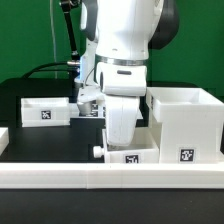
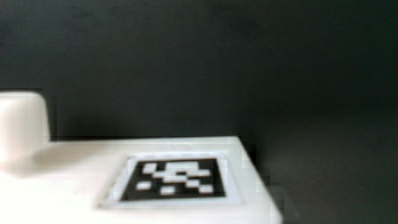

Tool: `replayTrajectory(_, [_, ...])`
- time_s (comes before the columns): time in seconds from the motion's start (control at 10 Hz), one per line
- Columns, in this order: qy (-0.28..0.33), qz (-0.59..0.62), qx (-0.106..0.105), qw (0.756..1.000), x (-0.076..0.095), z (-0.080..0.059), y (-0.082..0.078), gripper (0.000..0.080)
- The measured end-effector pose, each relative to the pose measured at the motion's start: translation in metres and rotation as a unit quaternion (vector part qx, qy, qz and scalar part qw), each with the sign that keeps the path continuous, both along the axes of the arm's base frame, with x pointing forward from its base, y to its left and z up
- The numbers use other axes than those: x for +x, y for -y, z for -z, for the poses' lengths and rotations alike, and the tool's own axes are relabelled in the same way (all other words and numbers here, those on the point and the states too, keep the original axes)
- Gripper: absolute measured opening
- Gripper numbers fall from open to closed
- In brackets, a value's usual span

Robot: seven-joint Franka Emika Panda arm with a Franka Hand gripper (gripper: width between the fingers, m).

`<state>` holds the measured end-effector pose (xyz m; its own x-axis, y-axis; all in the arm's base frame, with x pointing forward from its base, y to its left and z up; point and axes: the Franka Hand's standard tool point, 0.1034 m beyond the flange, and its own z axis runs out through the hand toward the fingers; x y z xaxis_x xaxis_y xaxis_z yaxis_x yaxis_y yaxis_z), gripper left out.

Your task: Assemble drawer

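Just beside the casing (image 1: 185,125), above a tray (image 1: 135,156), arm (image 1: 125,40) steeply downward, pincer (image 1: 120,138) close over it, width not discernible.

Smooth white plastic casing (image 1: 186,118), matt black table (image 1: 50,142)

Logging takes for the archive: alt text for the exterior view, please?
A white robot arm hangs over the front tray on a black table, with a second tray at the exterior view's left and the large white casing at its right.
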<state>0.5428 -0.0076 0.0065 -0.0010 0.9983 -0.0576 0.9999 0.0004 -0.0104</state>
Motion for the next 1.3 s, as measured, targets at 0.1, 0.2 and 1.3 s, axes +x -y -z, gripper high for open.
replayTrajectory(0.1, [0.006, -0.002, 0.001, 1.000, -0.001, 0.000, 0.000, 0.0042])
replayTrajectory(0.2, [0.006, -0.006, 0.002, 1.000, -0.001, 0.000, -0.001, 0.0042])
replayTrajectory(1.3, [0.013, 0.008, 0.003, 1.000, 0.004, 0.000, -0.012, 0.0042])
